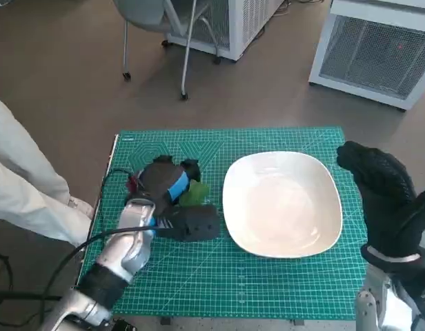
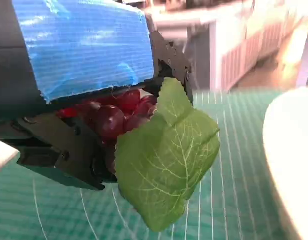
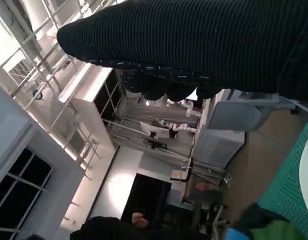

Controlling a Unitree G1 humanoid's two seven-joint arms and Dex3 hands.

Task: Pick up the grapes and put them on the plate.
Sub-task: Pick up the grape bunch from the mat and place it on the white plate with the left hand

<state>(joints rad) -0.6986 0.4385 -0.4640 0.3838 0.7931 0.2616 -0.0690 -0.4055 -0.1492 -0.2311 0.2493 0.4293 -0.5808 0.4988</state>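
Note:
My left hand (image 1: 165, 183) holds the bunch of red grapes (image 2: 111, 115) just above the green mat, just left of the white plate (image 1: 281, 203). In the left wrist view the grapes sit tucked under the blue-taped hand (image 2: 79, 50) between its black fingers, with a big green leaf (image 2: 166, 155) sticking out toward the plate (image 2: 291, 160). The leaf (image 1: 196, 194) also shows in the head view. My right hand (image 1: 381, 186) in its black glove hovers raised at the plate's right edge, holding nothing; its fingers hardly show.
The green cutting mat (image 1: 226, 276) covers the small table. A person's pale-trousered legs (image 1: 19, 186) stand at the left. A chair (image 1: 157, 27) and white cabinets (image 1: 378, 48) stand beyond the table's far edge.

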